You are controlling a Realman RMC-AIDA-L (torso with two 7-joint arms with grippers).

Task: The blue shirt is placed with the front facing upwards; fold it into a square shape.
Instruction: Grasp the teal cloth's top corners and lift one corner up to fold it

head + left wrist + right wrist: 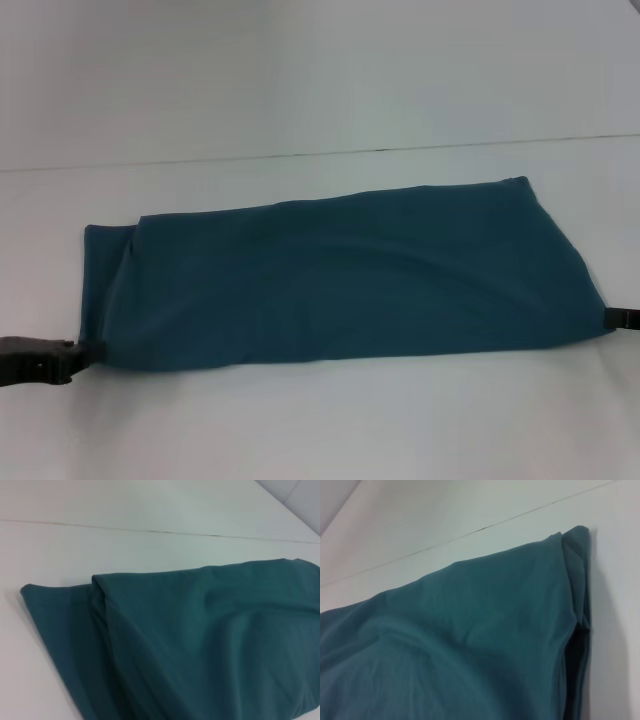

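Observation:
The blue shirt [340, 270] lies folded into one long teal band across the white table, plain side up, with no lettering showing. My left gripper [80, 352] sits low on the table against the band's near left corner. At the opposite end, my right gripper [608, 318] meets the near right corner. The left wrist view shows the shirt [200, 645] with a folded layer overlapping a lower one. In the right wrist view the shirt [470, 645] shows its stacked edge layers at a far corner.
The white table [320, 430] stretches in front of the shirt and behind it. A thin dark seam [400, 150] runs across the surface at the back.

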